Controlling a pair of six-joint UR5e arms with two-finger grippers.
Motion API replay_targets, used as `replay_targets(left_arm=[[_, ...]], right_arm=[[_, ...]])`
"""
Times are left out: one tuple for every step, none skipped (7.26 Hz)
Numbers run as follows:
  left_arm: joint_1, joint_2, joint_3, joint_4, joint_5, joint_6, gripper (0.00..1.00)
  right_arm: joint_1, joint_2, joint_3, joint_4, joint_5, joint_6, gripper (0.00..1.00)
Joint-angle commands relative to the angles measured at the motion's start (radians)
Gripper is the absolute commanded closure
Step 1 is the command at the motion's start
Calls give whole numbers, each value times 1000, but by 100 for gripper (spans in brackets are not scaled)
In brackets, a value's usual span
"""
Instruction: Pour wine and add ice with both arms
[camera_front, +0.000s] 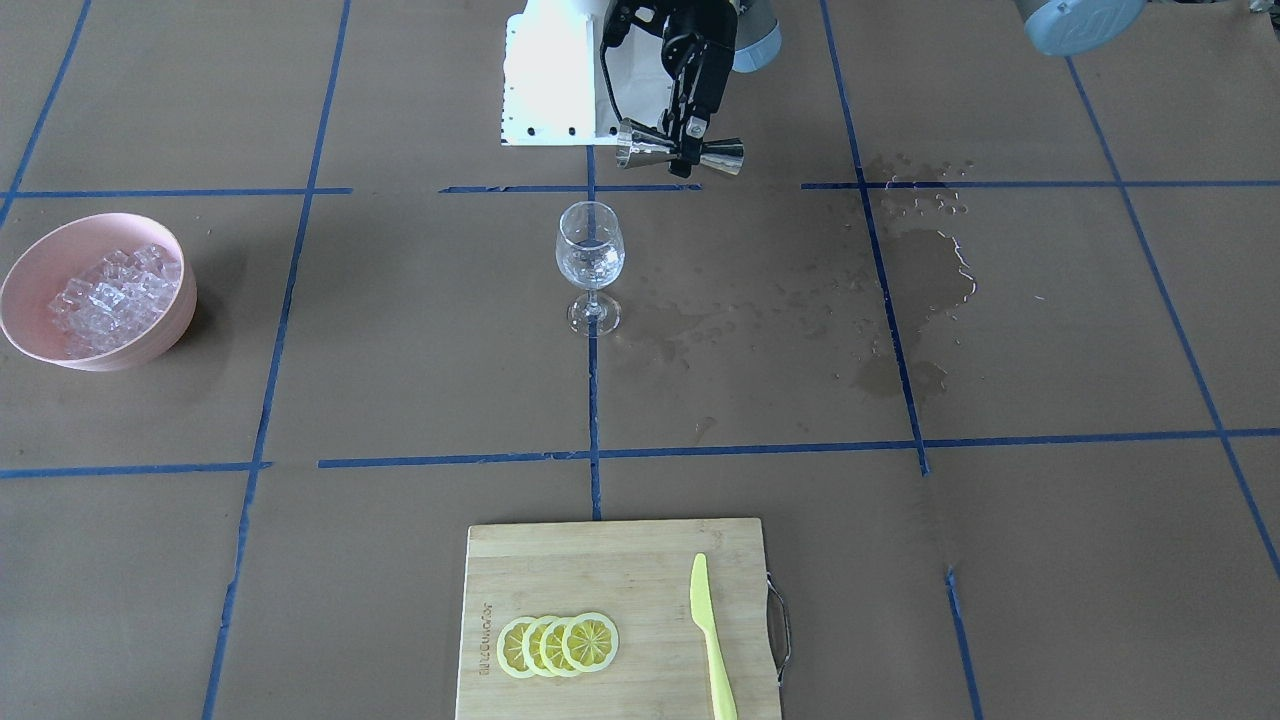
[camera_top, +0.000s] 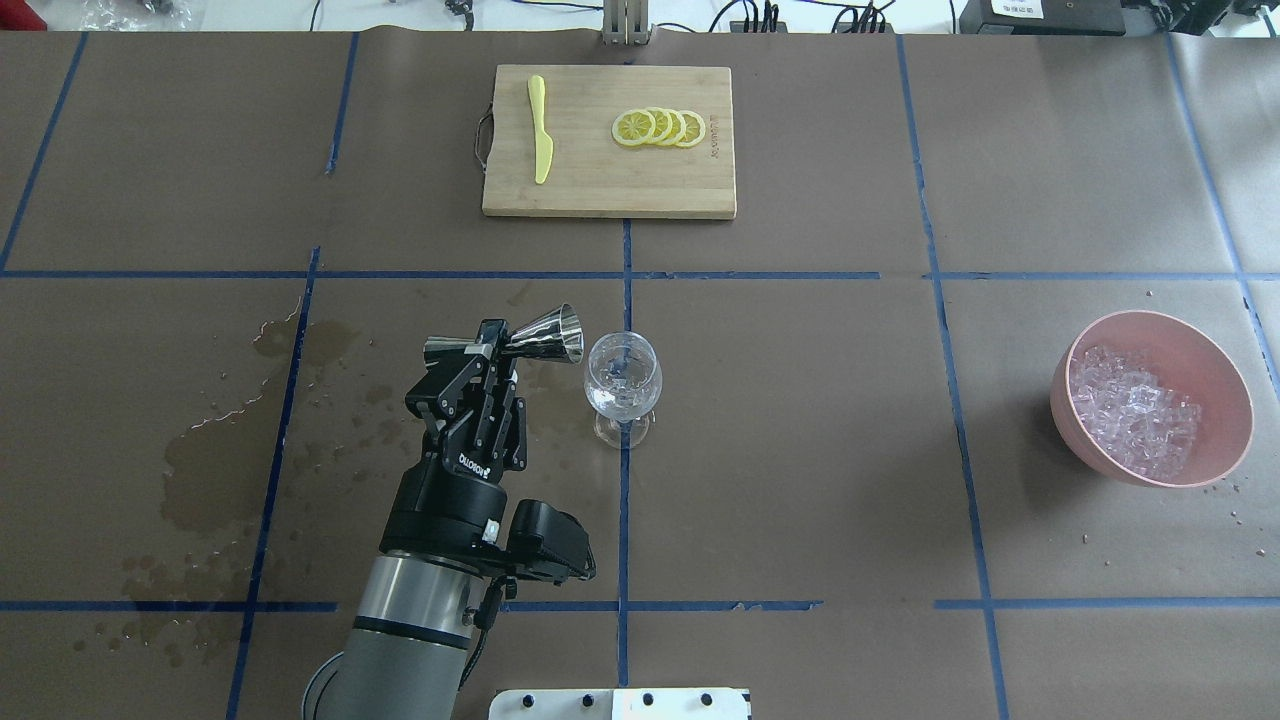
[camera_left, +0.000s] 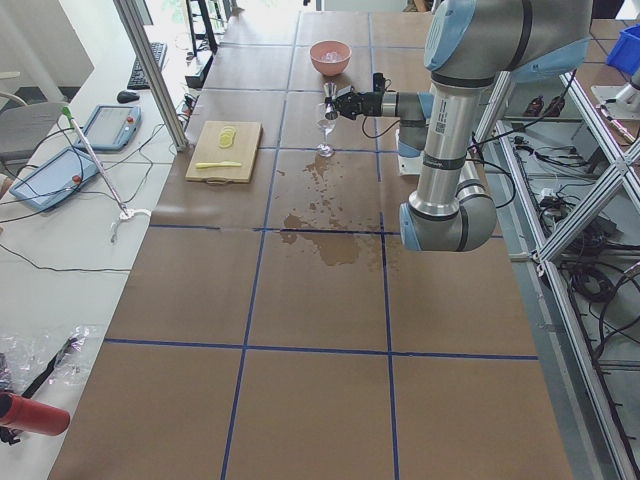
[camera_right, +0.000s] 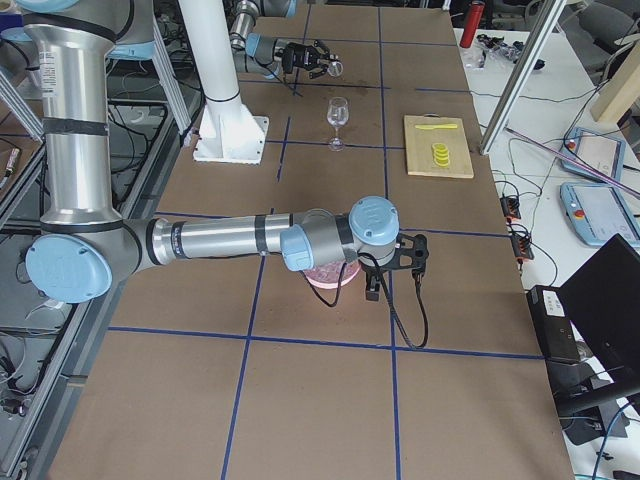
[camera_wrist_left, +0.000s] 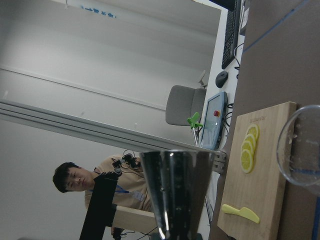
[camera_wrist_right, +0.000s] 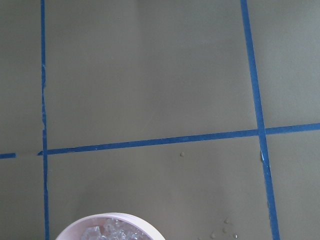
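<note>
Left arm (camera_top: 415, 625), grey-silver with light-blue joint caps, reaching forward from the near left of the table, forearm slanting toward the middle, wrist about level. At its end, the black two-finger left gripper (camera_top: 492, 342), pinching the narrow waist of a polished steel double-cone jigger (camera_top: 548, 334), fingers pressed against the metal. Jigger on its side, roughly level, wide mouth turned toward a clear stemmed wine glass (camera_top: 622, 372) and just beside its rim, higher than the rim in the left-end view. Cannot tell whether mouth and rim touch.

Of the wine, only faint glints low in the glass's cup; too clear to judge more. Glass upright on a blue tape line of the brown paper-covered table (camera_top: 800, 450). Dark wet blotches (camera_top: 210, 450) on the paper to the robot's left of it.

Right arm (camera_right: 220, 240) stretched out level and high, wrist bent down to one side of a round pink bowl (camera_top: 1215, 365). Of the right gripper (camera_right: 373, 284), only black parts under the wrist in the right-end view; cannot tell whether spread or pressed together.

In that bowl, the ice (camera_top: 1130, 410), a heap of small glassy cubes, well apart from the glass.

On the far side, a pale bamboo cutting board (camera_top: 600, 190) with overlapping yellow lemon slices (camera_top: 660, 127) and a yellow-green plastic knife (camera_top: 540, 130), the two apart.
</note>
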Motion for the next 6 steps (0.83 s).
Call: replay_targets(left_arm=[[-15,7,6,-71,-1,-177,100],[-24,11,7,-91,-1,-310,100],[-40,11,6,-132,-10,-451,100],[-44,15,6,-147,-10,-476,100],[-44,15,1,-183,-6,-477,100],[-55,30,1,-223,-35,-477,100]], right_arm=[[-50,5,55,0,-14,93,0],[-81,9,84,0,-51,141,0],[-114,14,104,0,-74,184,0],[-145,15,118,0,-91,216,0],[-171,17,129,2,-97,245,0],[-179,18,142,2,-97,274,0]])
